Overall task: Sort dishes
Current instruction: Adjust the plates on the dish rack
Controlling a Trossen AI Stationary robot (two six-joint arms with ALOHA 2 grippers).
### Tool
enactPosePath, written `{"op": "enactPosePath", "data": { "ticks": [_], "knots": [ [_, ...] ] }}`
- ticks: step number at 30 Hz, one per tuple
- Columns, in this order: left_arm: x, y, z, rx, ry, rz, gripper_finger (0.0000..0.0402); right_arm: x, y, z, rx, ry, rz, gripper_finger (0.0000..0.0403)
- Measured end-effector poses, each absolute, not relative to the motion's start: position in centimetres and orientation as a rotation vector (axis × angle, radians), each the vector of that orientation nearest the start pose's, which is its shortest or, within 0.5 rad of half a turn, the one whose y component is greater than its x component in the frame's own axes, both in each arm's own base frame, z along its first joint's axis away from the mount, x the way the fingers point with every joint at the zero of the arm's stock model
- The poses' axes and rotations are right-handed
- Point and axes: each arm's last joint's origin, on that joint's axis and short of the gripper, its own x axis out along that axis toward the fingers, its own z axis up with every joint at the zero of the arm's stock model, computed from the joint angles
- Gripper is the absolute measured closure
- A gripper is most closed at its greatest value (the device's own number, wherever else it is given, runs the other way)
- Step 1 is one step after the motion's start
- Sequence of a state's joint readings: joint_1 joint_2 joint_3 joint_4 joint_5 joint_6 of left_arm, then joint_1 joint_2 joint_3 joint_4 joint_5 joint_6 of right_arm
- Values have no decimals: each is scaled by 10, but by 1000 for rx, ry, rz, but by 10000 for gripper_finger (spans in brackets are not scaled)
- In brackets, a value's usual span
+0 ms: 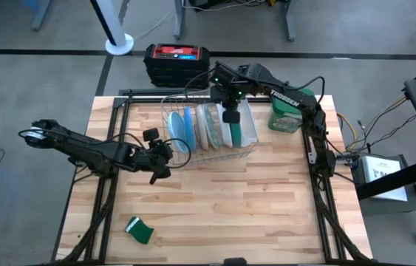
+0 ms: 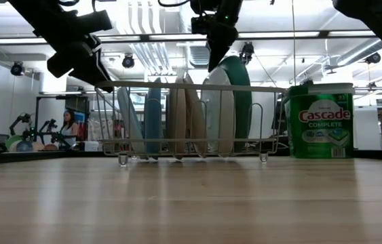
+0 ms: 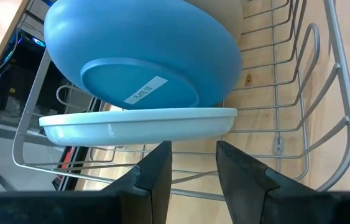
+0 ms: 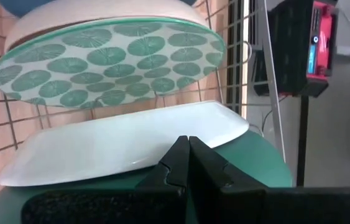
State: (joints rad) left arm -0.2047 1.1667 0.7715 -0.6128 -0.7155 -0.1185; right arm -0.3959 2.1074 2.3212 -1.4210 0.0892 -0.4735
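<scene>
A wire dish rack (image 1: 209, 151) stands toward the far middle of the wooden tabletop (image 1: 215, 214), with the dishes standing on edge in its slots. At the rack's left end are the light blue plates (image 1: 181, 130), then cream plates (image 1: 209, 125) in the middle, and at the right end a white plate (image 4: 119, 146) against the large teal-backed plate (image 2: 239, 95), which rises highest in the low view. A plate with a teal leaf pattern (image 4: 109, 65) shows just beyond the white one in the right wrist view. The left claw (image 1: 165, 151) hovers just beside the rack's left end, its two fingers (image 3: 153, 177) parted with nothing between them, pointing at the rim of a pale blue plate (image 3: 137, 123) that stands in front of a deeper blue dish (image 3: 140, 53). The right claw (image 4: 189, 163) is above the rack's right end, fingers pressed together and holding nothing, just over the edge of the white plate. A Cascade detergent tub (image 2: 318, 120) sits just right of the rack, a green sponge (image 1: 140, 230) lies well apart near the front left, and a black and red case (image 1: 176, 62) sits beyond the tabletop's far edge.
</scene>
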Motion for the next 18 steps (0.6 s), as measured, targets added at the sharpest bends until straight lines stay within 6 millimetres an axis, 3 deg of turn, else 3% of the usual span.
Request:
{"op": "enactPosePath", "data": {
  "ticks": [7,18],
  "knots": [
    [212,-25,231,342,881,518,285,370,-168,350,-129,1342,-175,403],
    [212,-25,231,343,882,518,285,372,-171,347,-23,1318,-234,403]
  ]
}}
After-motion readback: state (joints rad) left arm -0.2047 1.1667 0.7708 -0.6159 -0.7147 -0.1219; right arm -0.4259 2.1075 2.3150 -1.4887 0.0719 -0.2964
